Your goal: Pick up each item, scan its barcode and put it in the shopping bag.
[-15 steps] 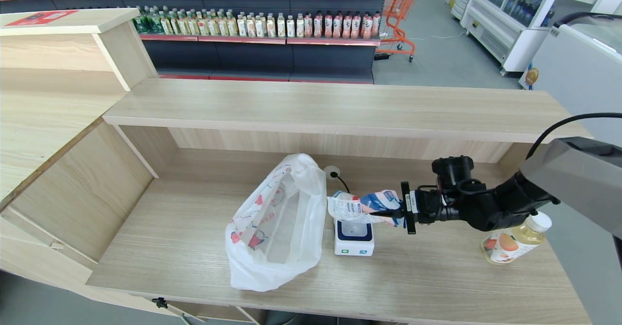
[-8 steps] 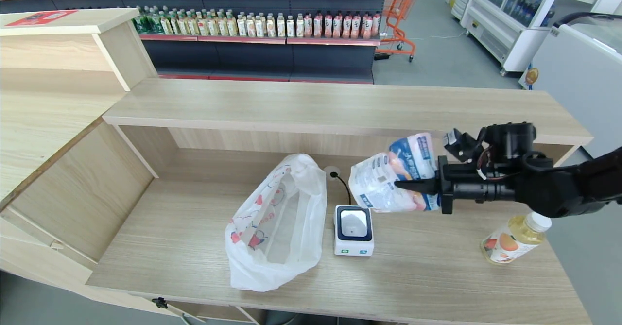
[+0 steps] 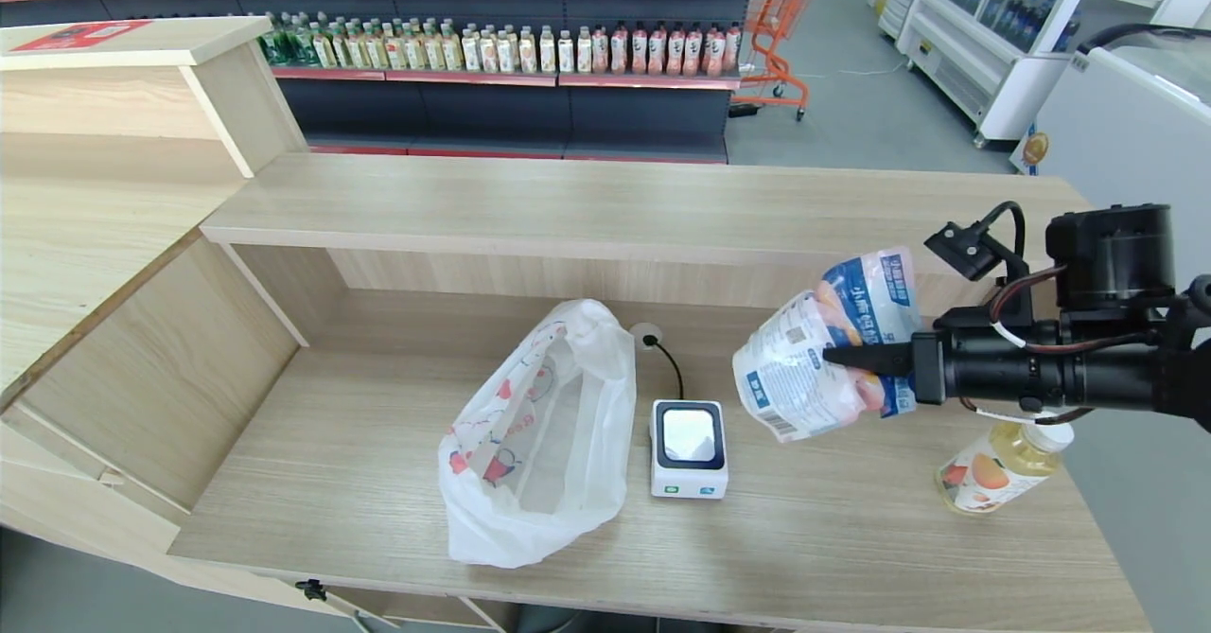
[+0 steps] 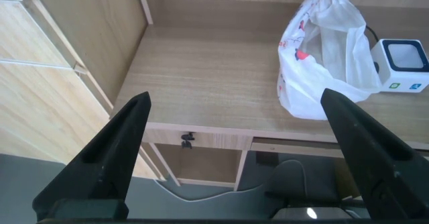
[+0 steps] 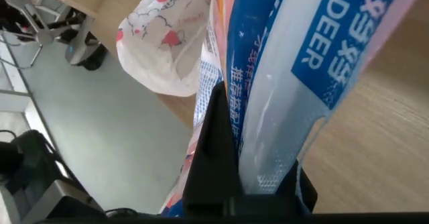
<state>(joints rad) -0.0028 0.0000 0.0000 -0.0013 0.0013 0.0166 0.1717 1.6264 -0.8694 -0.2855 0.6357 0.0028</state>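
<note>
Pale wood desk (image 3: 378,491) lies under the right gripper (image 3: 840,357), its arm stretched level, clamped on a white-and-blue snack packet (image 3: 804,387) in mid-air. The white plastic shopping bag (image 3: 539,434) and white square scanner (image 3: 690,448) sit lower-left of it. Left wrist view: the left gripper (image 4: 234,103) spread wide, near the desk's front edge.

- We see the table (image 3: 851,538) in pale wood with a fine grain, matt and smooth.
- The shopping bag (image 3: 530,463) is thin white plastic film, half clear and crinkled.
- The snack pack (image 3: 804,387) is glossy plastic foil.
- The scanner (image 3: 689,448) has a smooth white plastic shell and a shiny window.
- The bottle (image 3: 1003,467) is clear plastic with a white cap.
- The right gripper (image 3: 837,357) looks matt black.
</note>
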